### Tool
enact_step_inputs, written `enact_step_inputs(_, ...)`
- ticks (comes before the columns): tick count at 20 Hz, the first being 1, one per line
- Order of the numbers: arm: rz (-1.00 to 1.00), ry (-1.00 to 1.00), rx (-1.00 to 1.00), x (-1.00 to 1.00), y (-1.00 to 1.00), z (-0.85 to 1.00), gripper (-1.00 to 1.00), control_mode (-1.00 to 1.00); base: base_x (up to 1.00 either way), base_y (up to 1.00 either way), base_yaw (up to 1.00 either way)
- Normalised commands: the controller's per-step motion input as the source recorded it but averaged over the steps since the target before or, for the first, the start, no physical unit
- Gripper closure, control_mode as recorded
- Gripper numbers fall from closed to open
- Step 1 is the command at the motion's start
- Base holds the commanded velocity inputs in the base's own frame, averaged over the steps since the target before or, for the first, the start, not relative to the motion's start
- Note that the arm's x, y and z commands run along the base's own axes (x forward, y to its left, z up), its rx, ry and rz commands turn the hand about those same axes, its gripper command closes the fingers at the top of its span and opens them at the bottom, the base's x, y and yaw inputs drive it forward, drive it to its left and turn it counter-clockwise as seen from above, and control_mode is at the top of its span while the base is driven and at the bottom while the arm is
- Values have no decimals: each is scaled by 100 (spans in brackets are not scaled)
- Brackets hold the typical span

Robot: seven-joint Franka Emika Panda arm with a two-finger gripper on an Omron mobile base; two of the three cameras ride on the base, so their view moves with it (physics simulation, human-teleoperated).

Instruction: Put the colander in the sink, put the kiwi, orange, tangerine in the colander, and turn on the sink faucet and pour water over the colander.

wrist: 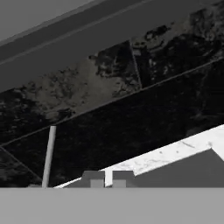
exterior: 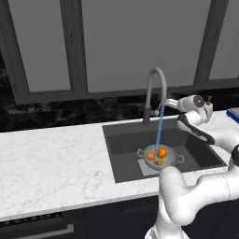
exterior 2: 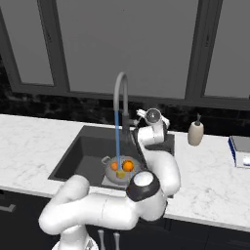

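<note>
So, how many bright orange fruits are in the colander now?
2: one orange fruit left and one orange fruit right in the colander, beside the water. Others may be hidden.

Sink [exterior: 126,154] left half open, colander [exterior: 158,161] mid-basin, faucet [exterior: 156,88] arching overhead, soap bottle [exterior 2: 196,132] right

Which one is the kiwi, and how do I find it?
Look in the dark sink set into the white counter, under the tall curved faucet. A silver colander sits there with blue water pouring into it. The kiwi is the small yellowish-green fruit in it, beside two bright orange balls.
</note>
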Motion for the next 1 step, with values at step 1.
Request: enact_step_inputs(1, 0, 0, 0, 0, 0, 0, 100, -100, 0, 0, 0)
